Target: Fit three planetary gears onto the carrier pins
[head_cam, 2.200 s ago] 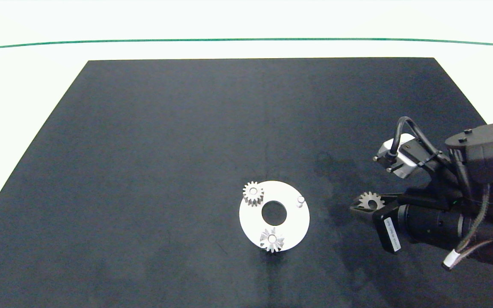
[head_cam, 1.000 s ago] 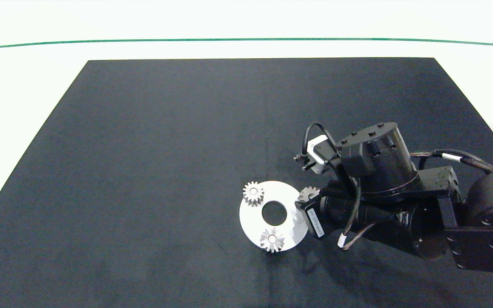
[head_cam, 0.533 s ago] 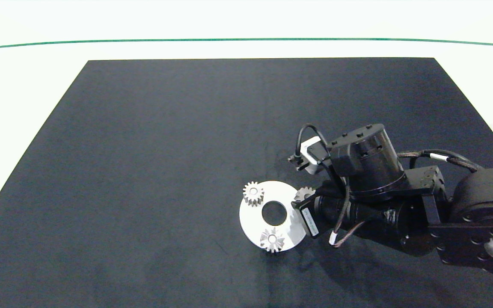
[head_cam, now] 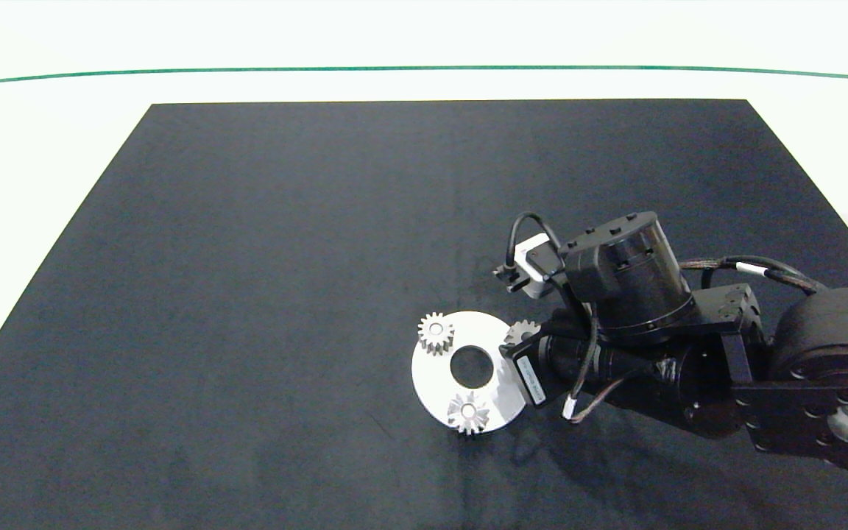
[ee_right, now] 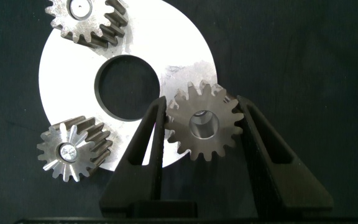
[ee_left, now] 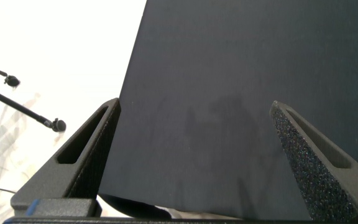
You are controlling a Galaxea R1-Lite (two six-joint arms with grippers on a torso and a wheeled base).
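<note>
The white disc (head_cam: 435, 377) lies on the black mat, front of centre. Two planetary gears (head_cam: 435, 333) (head_cam: 468, 414) sit on carrier pins, and a pin top (ee_right: 67, 152) shows in a gear's hole. My right gripper (ee_right: 201, 102) is shut on the third gear (ee_right: 204, 127), its fingers (ee_right: 148, 146) pinching opposite sides. This gear (head_cam: 522, 333) hangs over the disc's right edge (ee_right: 185, 43), and a pale pin top shows through its hole. My left gripper (ee_left: 194, 106) is open with nothing in it, out of the head view.
The black mat (head_cam: 284, 221) covers most of the white table (head_cam: 41, 147), with a green line (head_cam: 247, 70) at the back. The right arm's body (head_cam: 630, 294) covers the mat to the right of the disc. The left gripper hangs over the mat's edge (ee_left: 132, 81).
The right arm came in leftward from the mat's right side, carrying the gear to the disc's right edge. In the last half second it only crept slightly further left.
</note>
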